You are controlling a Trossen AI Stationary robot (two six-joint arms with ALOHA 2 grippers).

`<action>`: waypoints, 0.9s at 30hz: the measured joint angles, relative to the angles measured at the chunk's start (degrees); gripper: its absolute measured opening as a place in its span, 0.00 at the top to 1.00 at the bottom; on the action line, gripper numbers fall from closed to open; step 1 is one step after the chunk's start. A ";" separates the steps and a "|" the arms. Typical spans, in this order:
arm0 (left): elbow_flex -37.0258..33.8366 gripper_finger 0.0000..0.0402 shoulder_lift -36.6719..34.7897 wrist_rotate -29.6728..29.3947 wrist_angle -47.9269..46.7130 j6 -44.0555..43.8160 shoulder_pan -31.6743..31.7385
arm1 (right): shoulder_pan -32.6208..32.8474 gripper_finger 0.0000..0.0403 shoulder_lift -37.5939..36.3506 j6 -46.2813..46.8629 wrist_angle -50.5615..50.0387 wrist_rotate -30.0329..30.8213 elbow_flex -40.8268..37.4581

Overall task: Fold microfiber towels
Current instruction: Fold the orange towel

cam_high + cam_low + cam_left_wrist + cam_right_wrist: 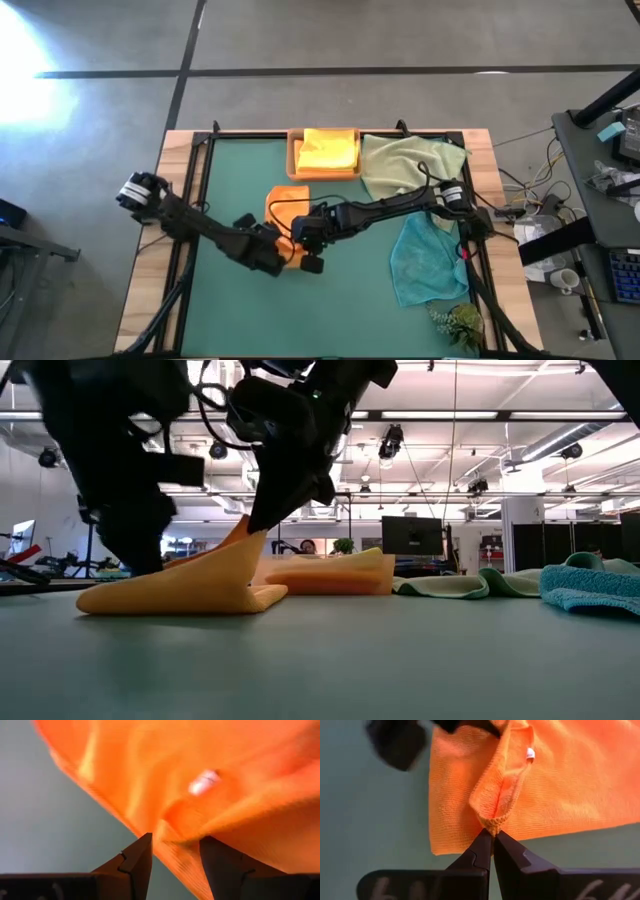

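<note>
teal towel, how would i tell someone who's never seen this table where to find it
Start at the green mat covering the table and go to its right edge. The teal towel lies crumpled there, just below the pale green towel and above a small leafy sprig. It is the only blue-green cloth, and no gripper touches it.
</note>
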 joint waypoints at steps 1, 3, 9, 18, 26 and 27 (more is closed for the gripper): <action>-0.30 0.63 0.00 0.03 -0.03 -0.84 0.96 | -0.04 0.98 0.00 0.26 -0.08 0.08 0.00; -0.42 0.63 -0.02 1.25 0.06 -0.62 2.20 | -0.13 0.98 0.00 0.38 -0.45 0.23 0.00; 0.30 0.63 -4.41 5.81 0.06 7.29 1.93 | 0.00 0.98 -0.09 -1.84 -2.55 -0.07 0.00; -0.60 0.63 -17.52 7.38 -0.07 27.39 2.18 | 0.04 0.98 -0.15 -3.24 -2.87 -0.07 0.02; -1.21 0.63 -22.21 9.19 -0.38 35.77 7.36 | 0.02 0.98 -0.11 -3.58 -2.92 -0.13 0.00; -1.21 0.63 -22.02 9.39 -0.38 36.42 8.25 | 0.02 0.98 -0.11 -3.58 -2.86 -0.12 0.00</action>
